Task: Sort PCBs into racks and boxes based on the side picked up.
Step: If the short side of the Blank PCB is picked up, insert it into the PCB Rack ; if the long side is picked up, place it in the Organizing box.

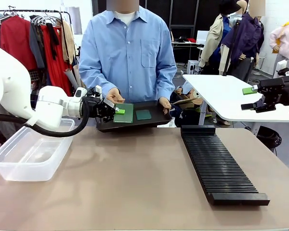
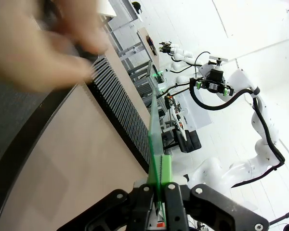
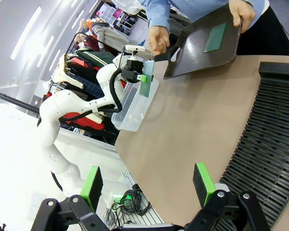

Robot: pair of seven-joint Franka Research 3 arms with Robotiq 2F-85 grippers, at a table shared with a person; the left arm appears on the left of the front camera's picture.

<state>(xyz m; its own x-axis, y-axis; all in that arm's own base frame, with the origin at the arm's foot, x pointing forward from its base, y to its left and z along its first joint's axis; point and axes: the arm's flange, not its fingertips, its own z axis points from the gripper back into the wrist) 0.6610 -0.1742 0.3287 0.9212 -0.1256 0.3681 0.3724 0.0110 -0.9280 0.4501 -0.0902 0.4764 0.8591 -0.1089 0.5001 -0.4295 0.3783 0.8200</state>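
Your left gripper (image 1: 116, 111) is clamped on a PCB (image 1: 126, 115), pinching it at one edge. In the left wrist view you get that board only edge-on, a thin green line rising from between the pads, so its face can't be read there. From the front it overlaps the black tray (image 1: 135, 125), and you cannot tell whether the two touch. The right wrist view shows the PCB hanging upright just off the tray's end, in front of the box (image 1: 29, 153), though depth is hard to judge at that range.

A small PCB (image 1: 143, 114) lies flat on the tray. The person holds the tray above the far edge of the table (image 1: 135, 187), tipped toward you, with one hand (image 1: 115, 96) right by your gripper and the other hand (image 1: 164, 103) at the opposite end. In the left wrist view the nearer one is a large blur across the top corner and hides part of the tray.

The box sits on the table's left side, its far corner hidden behind your arm. The rack (image 1: 221, 166) lies on the right side, running away from you.

Your right gripper (image 1: 249, 98) hovers well off to the right, higher than the tray, with its fingers spread wide apart. Its arm is cut off by the picture's edge.
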